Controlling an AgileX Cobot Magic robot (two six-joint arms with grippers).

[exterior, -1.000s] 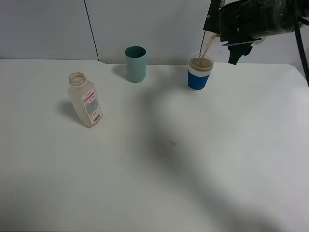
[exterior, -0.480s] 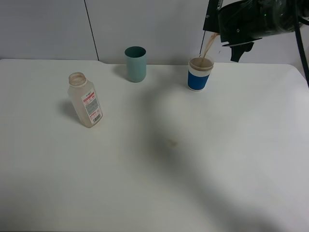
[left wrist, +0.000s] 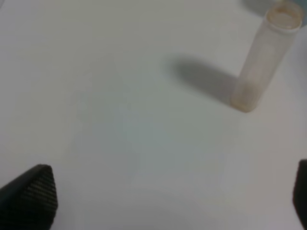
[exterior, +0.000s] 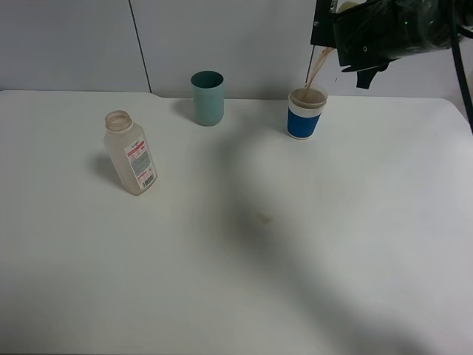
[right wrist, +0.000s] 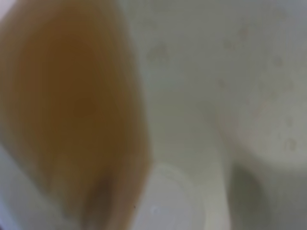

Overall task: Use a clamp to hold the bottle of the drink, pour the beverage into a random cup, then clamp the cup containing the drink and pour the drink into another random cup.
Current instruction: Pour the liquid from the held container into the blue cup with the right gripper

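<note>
My right gripper point(exterior: 363, 38) is high at the back right, shut on a tilted pale cup point(right wrist: 225, 72). A thin brown stream point(exterior: 318, 70) runs from the cup into the blue-and-white paper cup point(exterior: 305, 113) below, which holds brown drink. The right wrist view shows brown drink point(right wrist: 72, 120) lying along the held cup's inner wall. The clear plastic bottle point(exterior: 131, 153) with a red-and-white label stands uncapped at the left and looks empty; it also shows in the left wrist view point(left wrist: 266, 57). My left gripper point(left wrist: 165, 201) is open and empty, short of the bottle.
A teal cup point(exterior: 208, 97) stands upright at the back centre, left of the blue-and-white cup. The white table point(exterior: 259, 244) meets a grey wall behind the cups. The left arm does not show in the exterior view.
The right gripper has tipped a little further and its lower finger has risen. The brown stream keeps falling into the blue-and-white cup. Bottle and teal cup have not moved.
</note>
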